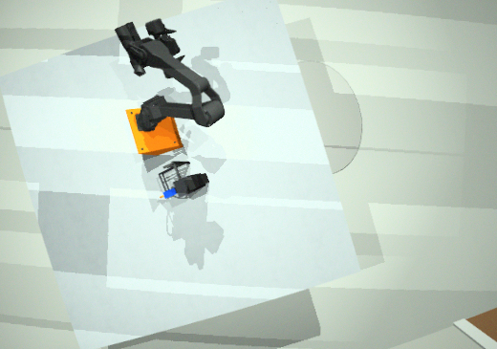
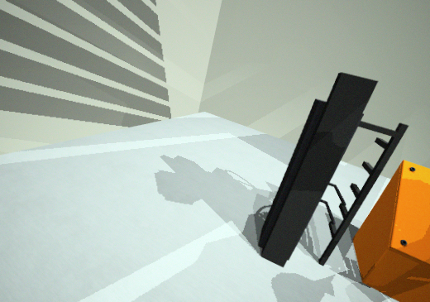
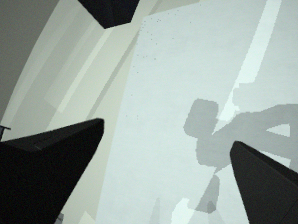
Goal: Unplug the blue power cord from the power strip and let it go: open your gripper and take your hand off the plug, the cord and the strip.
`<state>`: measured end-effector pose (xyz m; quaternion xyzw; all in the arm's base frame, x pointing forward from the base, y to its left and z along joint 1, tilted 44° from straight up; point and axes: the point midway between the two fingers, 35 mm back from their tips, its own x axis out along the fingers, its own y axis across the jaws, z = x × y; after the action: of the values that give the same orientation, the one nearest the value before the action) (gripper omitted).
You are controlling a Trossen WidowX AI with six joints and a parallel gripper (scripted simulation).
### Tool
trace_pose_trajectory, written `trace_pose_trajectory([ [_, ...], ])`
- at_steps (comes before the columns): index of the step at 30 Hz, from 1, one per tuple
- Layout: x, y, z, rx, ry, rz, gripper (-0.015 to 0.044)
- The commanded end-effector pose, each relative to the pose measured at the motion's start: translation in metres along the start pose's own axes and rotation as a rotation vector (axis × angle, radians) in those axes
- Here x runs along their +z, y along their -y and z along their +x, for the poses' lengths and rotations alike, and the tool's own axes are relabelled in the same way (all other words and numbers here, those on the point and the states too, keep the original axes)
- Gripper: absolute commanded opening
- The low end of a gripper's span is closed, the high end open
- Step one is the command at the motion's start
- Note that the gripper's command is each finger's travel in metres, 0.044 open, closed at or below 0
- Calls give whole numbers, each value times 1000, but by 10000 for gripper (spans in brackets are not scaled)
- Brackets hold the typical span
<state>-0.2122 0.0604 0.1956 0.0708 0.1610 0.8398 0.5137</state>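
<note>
The power strip is a long black bar, seen nearly end-on in the top view and tilted steeply in the exterior view. The blue plug shows small at its lower left end in the top view, with a small orange bit beyond it. Whether it sits in a socket cannot be told. No blue shows in the exterior view or the wrist view. My gripper is open with nothing between its fingers. It is far from the strip and plug, up beyond the orange block, and touches neither.
The orange block stands between the strip and the upper part of the table, under the arm's base end. A thin black frame with short pegs and wires stands beside the strip. The pale table carries arm shadows.
</note>
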Motion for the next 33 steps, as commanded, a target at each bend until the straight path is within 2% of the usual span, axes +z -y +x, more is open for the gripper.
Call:
trace_pose_trajectory([
  [1,-2,-2,-1,6,-10,-6,374],
  [4,-26,-21,-23,96,-151,-94,295],
  [9,-75,-46,-86,300,-423,-319,164],
  [14,-115,-45,-164,510,-650,-588,160],
  [19,-140,-14,-245,719,-829,-892,160],
  [26,-153,65,-328,961,-944,-1302,160],
  [33,-144,171,-374,1151,-992,-1762,160],
])
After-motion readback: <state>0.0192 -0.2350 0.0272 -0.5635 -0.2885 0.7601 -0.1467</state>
